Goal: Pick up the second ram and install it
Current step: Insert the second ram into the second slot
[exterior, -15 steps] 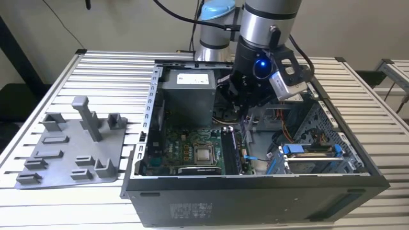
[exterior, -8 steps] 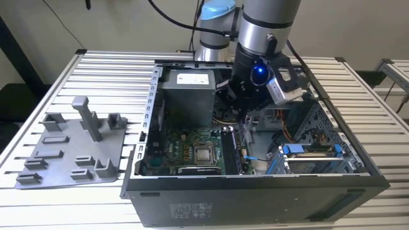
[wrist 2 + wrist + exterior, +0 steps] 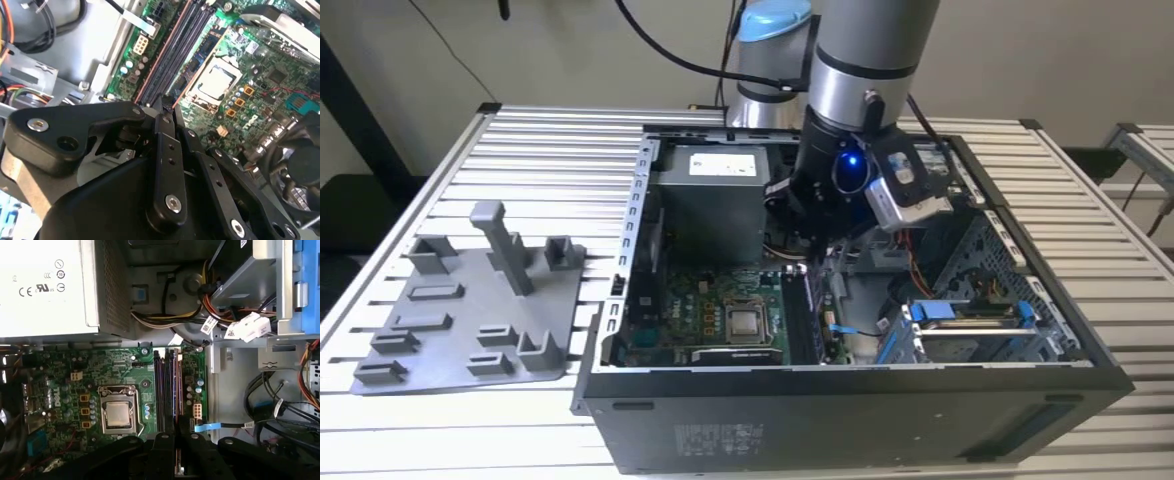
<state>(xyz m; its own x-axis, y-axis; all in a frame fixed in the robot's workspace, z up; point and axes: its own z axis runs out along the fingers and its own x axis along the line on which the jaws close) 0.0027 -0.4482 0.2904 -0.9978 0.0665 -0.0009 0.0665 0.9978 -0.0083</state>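
Computer case (image 3: 854,420) sits open on a slatted table (image 3: 547,150) in the exterior view, with its side off so the arm can reach inside. The arm comes down from the upper middle of the frame, and its gripper (image 3: 817,250) hangs low inside the case, just above the green motherboard (image 3: 700,310). On the exterior view's left a grey tray (image 3: 467,320) with pegs and blocks lies beside the case; I see no green stick on it. In the second wrist view the gripper (image 3: 166,102) points straight at the long dark memory slots (image 3: 175,50), which run away from it next to the square processor (image 3: 216,82). The fingers (image 3: 167,150) are pulled in close, with hardly any gap at the tips. In the first wrist view the gripper (image 3: 176,436) looks the same, narrow and lined up with the memory slots (image 3: 162,385). A thin brown-purple strip (image 3: 178,412) runs between the fingers and out along the slots. I think that is the second ram seen on its edge, held tight so it stays straight over its slot. I cannot tell if it is touching the slot yet. The big pale power box (image 3: 45,285) sits well away from it.
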